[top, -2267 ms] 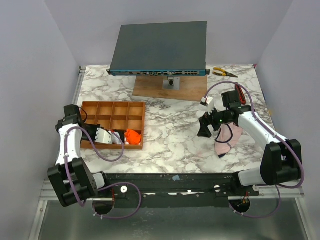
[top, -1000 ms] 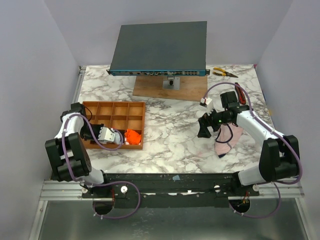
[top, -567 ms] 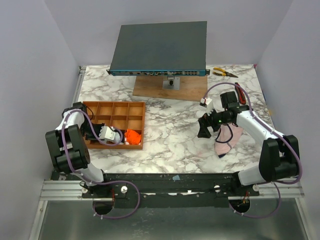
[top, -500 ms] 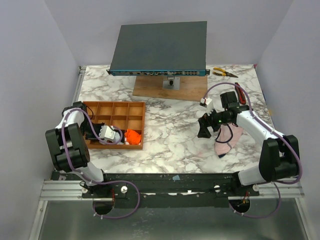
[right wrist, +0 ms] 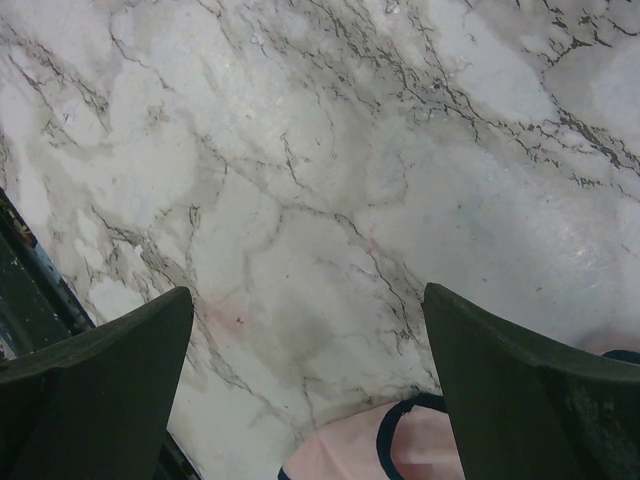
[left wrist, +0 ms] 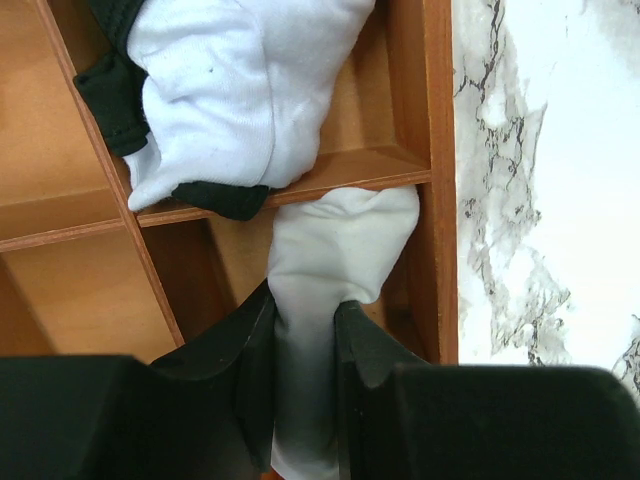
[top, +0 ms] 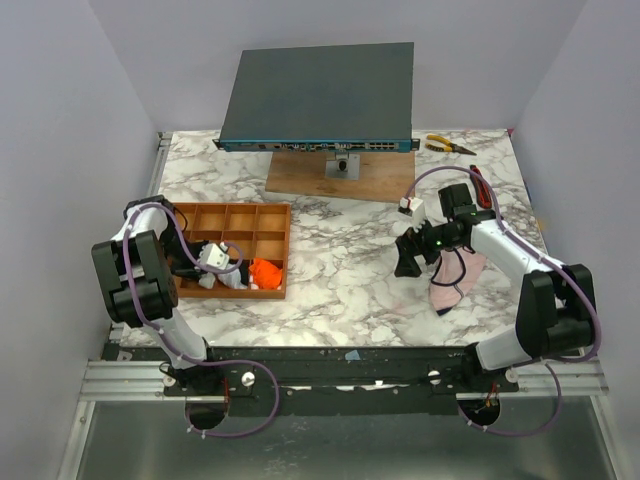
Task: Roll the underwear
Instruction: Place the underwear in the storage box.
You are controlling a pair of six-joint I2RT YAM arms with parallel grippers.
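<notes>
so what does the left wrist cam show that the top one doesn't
Left wrist only: the left gripper pinching a pale garment, and dark edging on the white garment in the next compartment. Top only: the right gripper open near the pink underwear, an orange garment, the grey box, pliers. Both: the tray and marble table.

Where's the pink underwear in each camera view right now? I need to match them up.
Top external: pink underwear right of centre, just right of the right claw.
Left wrist: not in it.
Right wrist: pink underwear at the bottom edge, between the claw's open jaws.
Shared landmark: the marble table, seen in all three.
</notes>
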